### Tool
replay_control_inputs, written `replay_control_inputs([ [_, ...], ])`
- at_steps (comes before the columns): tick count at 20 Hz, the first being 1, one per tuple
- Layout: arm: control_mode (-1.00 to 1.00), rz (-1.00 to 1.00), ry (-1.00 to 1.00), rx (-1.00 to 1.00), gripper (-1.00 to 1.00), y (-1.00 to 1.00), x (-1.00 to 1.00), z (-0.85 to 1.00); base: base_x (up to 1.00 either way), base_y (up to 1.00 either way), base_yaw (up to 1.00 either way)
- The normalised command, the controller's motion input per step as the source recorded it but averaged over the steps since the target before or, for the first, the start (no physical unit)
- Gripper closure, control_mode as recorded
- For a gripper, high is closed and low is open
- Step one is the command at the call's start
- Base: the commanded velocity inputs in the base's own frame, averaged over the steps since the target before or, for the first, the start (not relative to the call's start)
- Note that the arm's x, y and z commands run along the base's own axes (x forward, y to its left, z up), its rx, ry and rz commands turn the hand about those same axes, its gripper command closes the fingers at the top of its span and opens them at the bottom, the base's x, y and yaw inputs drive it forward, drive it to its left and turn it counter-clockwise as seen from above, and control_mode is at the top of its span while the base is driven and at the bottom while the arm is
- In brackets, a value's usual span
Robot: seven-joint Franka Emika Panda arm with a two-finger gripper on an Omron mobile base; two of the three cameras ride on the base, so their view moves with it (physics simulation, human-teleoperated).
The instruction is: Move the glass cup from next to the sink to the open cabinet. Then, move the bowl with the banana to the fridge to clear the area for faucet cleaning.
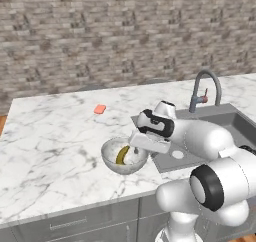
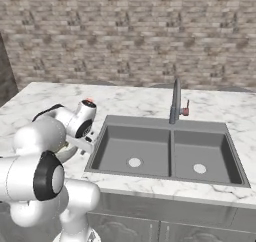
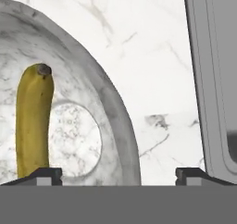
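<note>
The end effector [image 1: 134,151] is reaching down over the near right rim of the bowl [image 1: 111,158], which is sitting on the marble surface [image 1: 55,136] just left of the sink [image 1: 235,123]. In the hand view its two dark fingertips [image 3: 42,176] are standing wide apart, spread, with the bowl's [image 3: 118,121] rim running down between them; one tip is lying over the inside of the bowl and the other outside it, above bare surface [image 3: 152,56] beside the sink's edge [image 3: 199,79]. Whether the tips are touching the rim, I cannot tell.

The banana [image 1: 122,155] is lying inside the bowl, just left of the end effector; in the hand view the banana [image 3: 31,121] is stretching away from the inner fingertip, its dark stem end pointing away.

Beyond the end effector and to its left, a small orange-red item [image 1: 100,109] is lying flat on the surface, well apart from the bowl. The faucet [image 1: 205,88] is arching over the sink, beyond and to the right of the end effector.
</note>
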Motion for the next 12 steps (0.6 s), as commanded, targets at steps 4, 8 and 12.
replay_control_inputs([
  [4, -1.00, 0.00, 0.00, 0.00, 1.00, 0.01, 0.05, -0.06, 0.00, 0.00, 0.00],
  [8, -1.00, 0.00, 0.00, 0.00, 1.00, 0.00, -0.01, 0.00, 0.00, 0.00, 0.00],
  [12, -1.00, 0.00, -0.07, 0.00, 1.00, 0.00, -0.26, 0.12, 0.00, 0.00, 0.00],
])
